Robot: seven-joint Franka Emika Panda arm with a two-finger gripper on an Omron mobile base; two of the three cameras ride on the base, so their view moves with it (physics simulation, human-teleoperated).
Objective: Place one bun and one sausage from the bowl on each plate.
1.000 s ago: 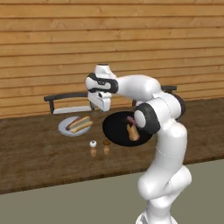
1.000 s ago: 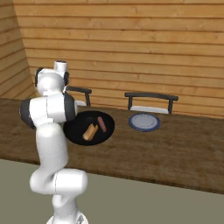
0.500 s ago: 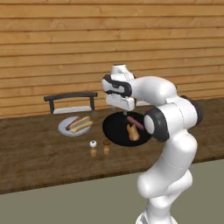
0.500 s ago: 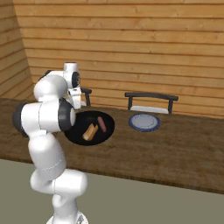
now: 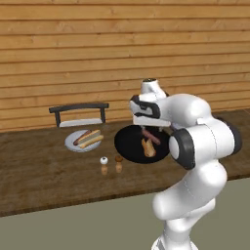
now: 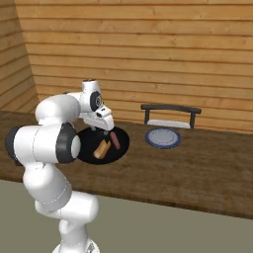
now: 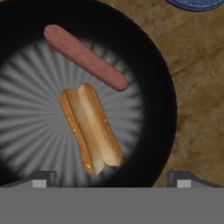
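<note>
**Non-task items at the counter**

A dark wooden counter (image 5: 44, 180) is running along a wall of horizontal wooden planks (image 5: 73, 53). Two small shakers are standing side by side on the counter: a white-capped shaker (image 5: 103, 165) and a brown-capped shaker (image 5: 118, 163). Two dark chairs are sitting behind the counter, the left chair (image 5: 79, 113) and the right chair (image 6: 170, 114), each showing a pale strip beneath its top bar.

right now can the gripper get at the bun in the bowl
Probably yes. The gripper hangs over the bowl with its fingertips apart, the bun lies uncovered below, and the sausage lies apart from it.
</note>
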